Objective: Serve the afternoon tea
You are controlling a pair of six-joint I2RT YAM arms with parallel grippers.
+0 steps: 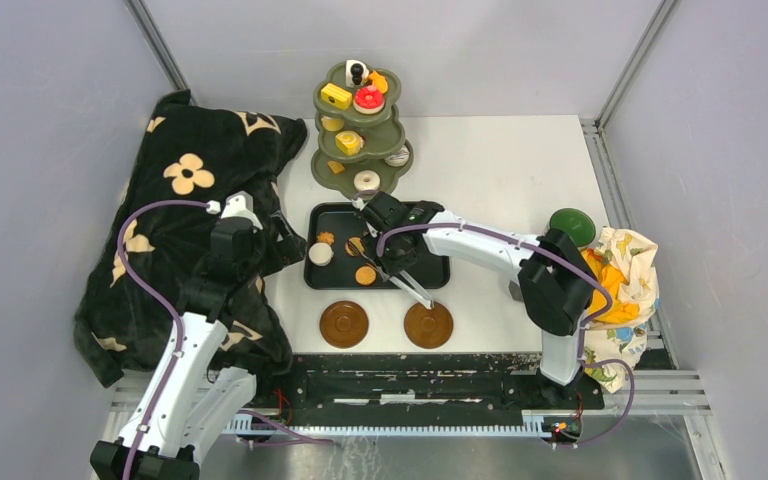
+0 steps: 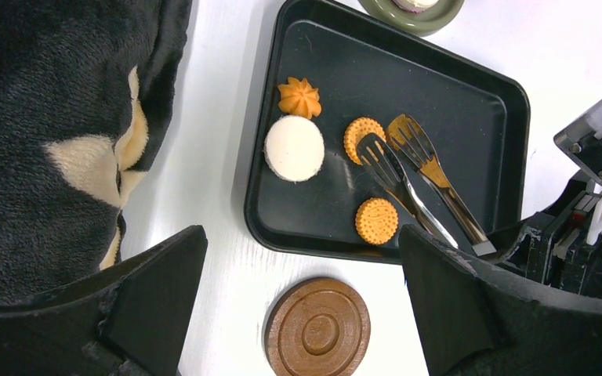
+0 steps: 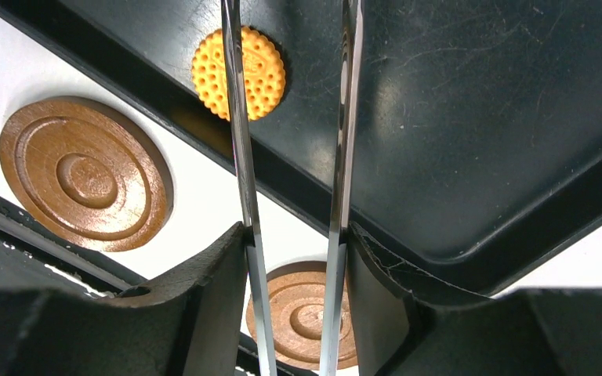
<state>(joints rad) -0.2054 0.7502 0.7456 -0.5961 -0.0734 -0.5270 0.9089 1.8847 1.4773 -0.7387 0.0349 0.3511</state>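
The right gripper (image 3: 295,232) is clamped around the middle of the metal tongs (image 2: 411,139), one finger pressed against the outside of each arm, and the two arms run out from it with a gap between them. It reaches in over the black tray (image 1: 430,272) near the middle of the white table (image 1: 500,170). The tong heads stand apart over the tray floor, just beside a round cookie (image 2: 358,130); the nearer head overlaps its edge (whether metal touches it cannot be told). A second round cookie (image 2: 376,220) lies near the tray's front wall, and the right wrist view shows it behind one tong arm. Toward the tray's left side sit a white round cake (image 2: 294,148) and, just behind it, an orange star-shaped biscuit (image 2: 299,97). The left gripper (image 2: 302,247) hangs with its fingers spread wide and nothing between them, just left of the tray's left edge, next to the black flowered blanket (image 1: 190,170). Two brown saucers lie bare on the table in front of the tray, the left saucer (image 1: 344,324) and the right saucer (image 1: 428,325), close together but not touching. Behind the tray stands the olive-green three-tier stand (image 1: 322,172), its tiers carrying a yellow cake (image 1: 336,95), a red donut (image 1: 368,99) and a white donut (image 1: 367,181) among other pieces.
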